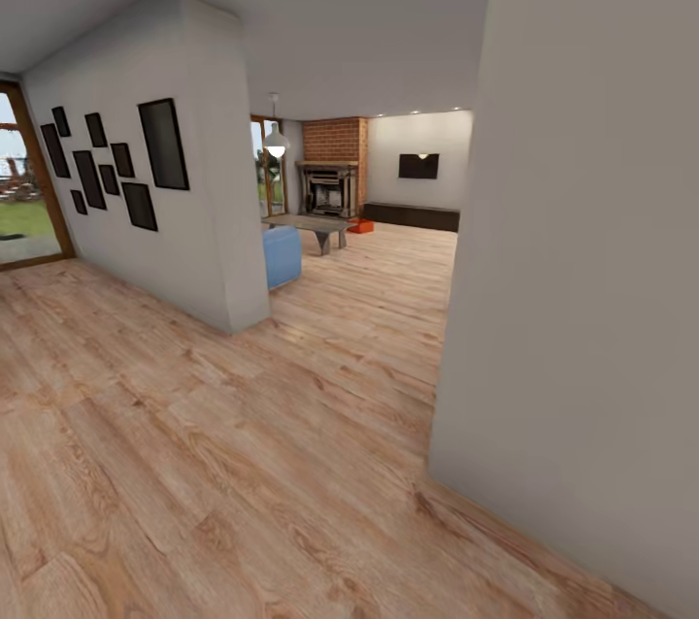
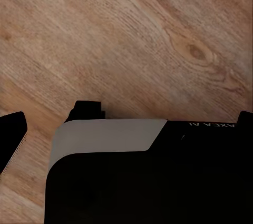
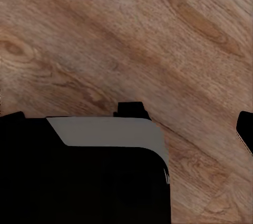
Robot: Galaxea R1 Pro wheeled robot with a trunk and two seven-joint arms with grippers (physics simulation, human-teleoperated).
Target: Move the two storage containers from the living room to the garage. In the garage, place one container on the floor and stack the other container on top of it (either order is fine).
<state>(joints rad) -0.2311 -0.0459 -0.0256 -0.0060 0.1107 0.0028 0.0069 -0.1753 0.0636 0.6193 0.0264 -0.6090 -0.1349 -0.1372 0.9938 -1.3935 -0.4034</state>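
Approach leg, nothing carried yet, as I judged it. At left hung dark picture frames (image 1: 162, 144) on the wall; past the blue chair (image 1: 282, 256) and low table (image 1: 313, 225) stood the brick fireplace (image 1: 334, 142). An orange container (image 1: 361, 226) lay on the plank floor (image 1: 243, 464) near its foot; I couldn't separate a second one. Next move: drive through the opening toward it. Both wrist cameras faced planks; I couldn't tell either claw's state. Mirrored lettering on the left arm (image 2: 211, 125) was unreadable.
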